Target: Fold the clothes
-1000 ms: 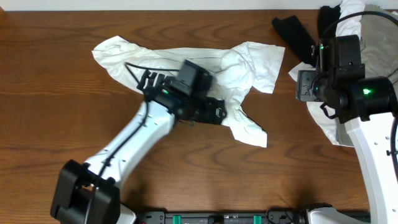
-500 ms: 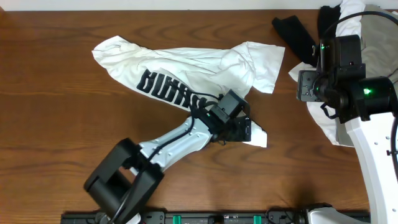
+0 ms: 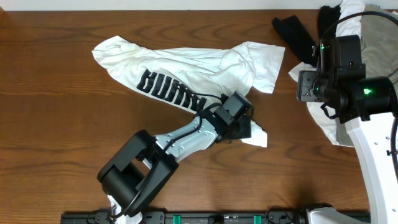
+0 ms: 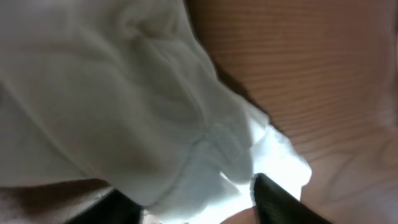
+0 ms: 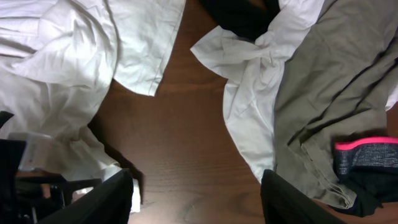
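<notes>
Shirt (image 3: 186, 68) hem between left tool (image 4: 193, 196) fingers, clamped or not unclear; right tool (image 5: 196, 183) apart, empty.

Here's my view: the shirt (image 3: 205, 65) is white and thin, lying crumpled and unfolded across the upper middle of the table (image 3: 62, 137). It stretches roughly left to right, with a black print (image 3: 168, 90) face up near its lower edge and one corner (image 3: 256, 138) trailing down to the right. The other clothes are heaped at the right edge. There's a black piece (image 3: 293, 32) at the top and a white one (image 5: 249, 87) bunched against a grey-khaki one (image 5: 329, 81). A dark piece (image 5: 357, 163) with a pink-red band (image 5: 367, 148) sits at the grey one's lower edge.
</notes>
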